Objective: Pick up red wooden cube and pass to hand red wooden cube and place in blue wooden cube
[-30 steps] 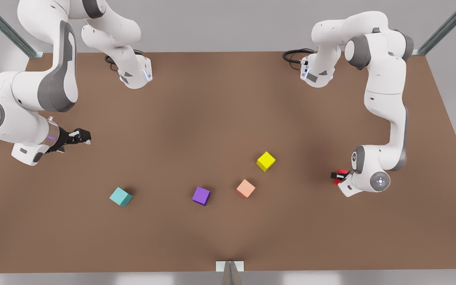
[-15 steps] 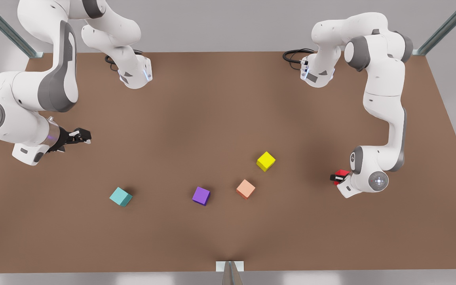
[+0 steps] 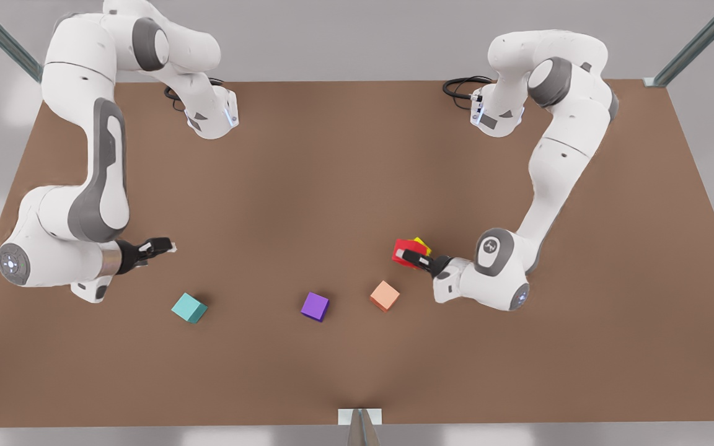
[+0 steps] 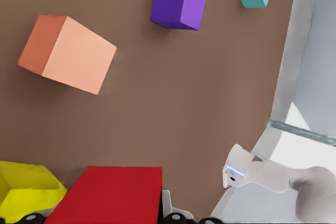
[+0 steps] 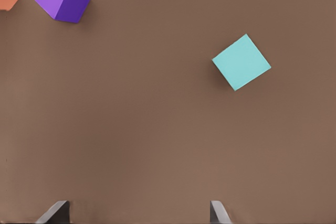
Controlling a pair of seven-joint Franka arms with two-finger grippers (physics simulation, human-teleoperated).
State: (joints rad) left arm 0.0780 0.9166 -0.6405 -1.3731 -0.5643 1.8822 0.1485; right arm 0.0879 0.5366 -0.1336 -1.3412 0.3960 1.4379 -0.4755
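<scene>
Carry step: left tool (image 3: 408,254) grips the small bright red wooden cube (image 3: 403,253); the spread-fingered right tool (image 3: 160,246) must meet it.

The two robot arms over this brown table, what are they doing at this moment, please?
The left gripper, on the front view's right, is shut on the small bright red wooden cube and holds it above the yellow cube. The right gripper, fingers open, hovers on the front view's left, near the small teal blue wooden cube resting on the table. The purple cube and salmon-orange cube lie between them. No handover yet.
</scene>
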